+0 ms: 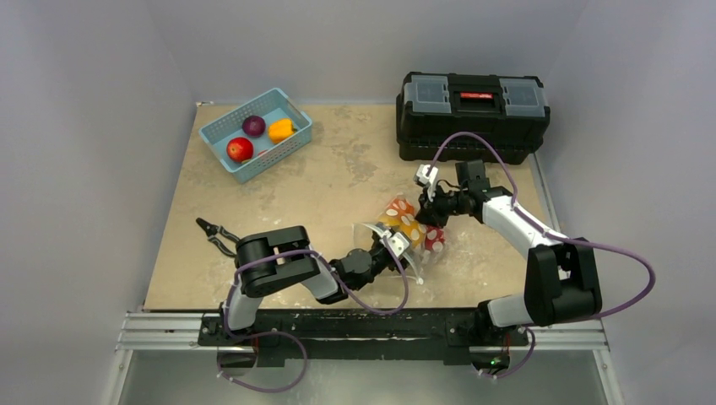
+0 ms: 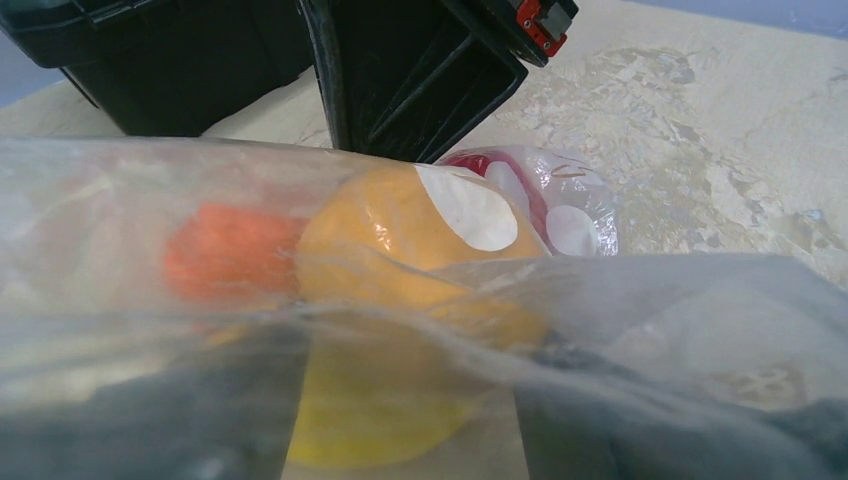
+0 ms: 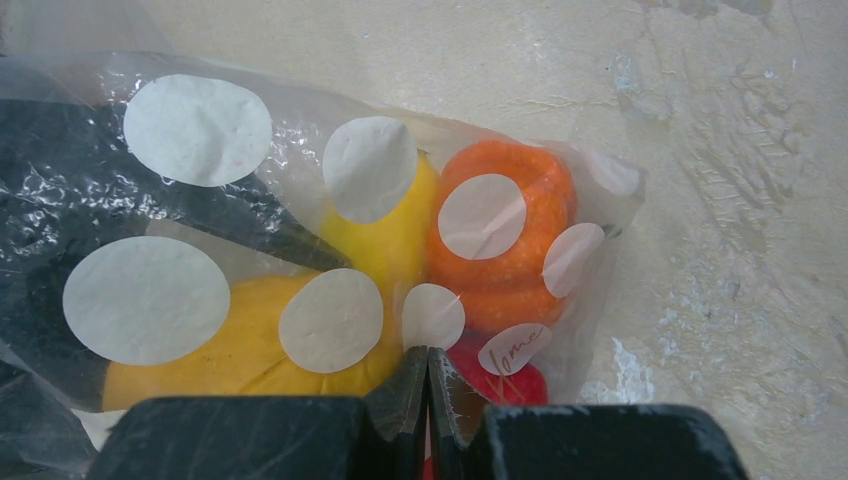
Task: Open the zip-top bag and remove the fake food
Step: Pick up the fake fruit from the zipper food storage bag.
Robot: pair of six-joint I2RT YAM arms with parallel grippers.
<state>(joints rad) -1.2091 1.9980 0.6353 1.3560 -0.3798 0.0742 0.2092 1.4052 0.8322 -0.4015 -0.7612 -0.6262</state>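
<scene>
- Right gripper (image 3: 428,400) pinched tight on the dotted bag (image 3: 200,130), fake food (image 3: 505,240) inside.
- Left gripper (image 1: 395,243) spread wide, veiled by the bag, yellow piece (image 2: 400,260) between its fingers; grip unclear.

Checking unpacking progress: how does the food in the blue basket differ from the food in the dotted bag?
The basket food, red, purple and orange pieces, lies uncovered in the blue basket at the far left corner of the table; the bag food, yellow, orange and red pieces, sits inside the zip-top bag mid-table. The basket food includes a purple piece; none shows among the bag food. Both look like glossy plastic.
</scene>
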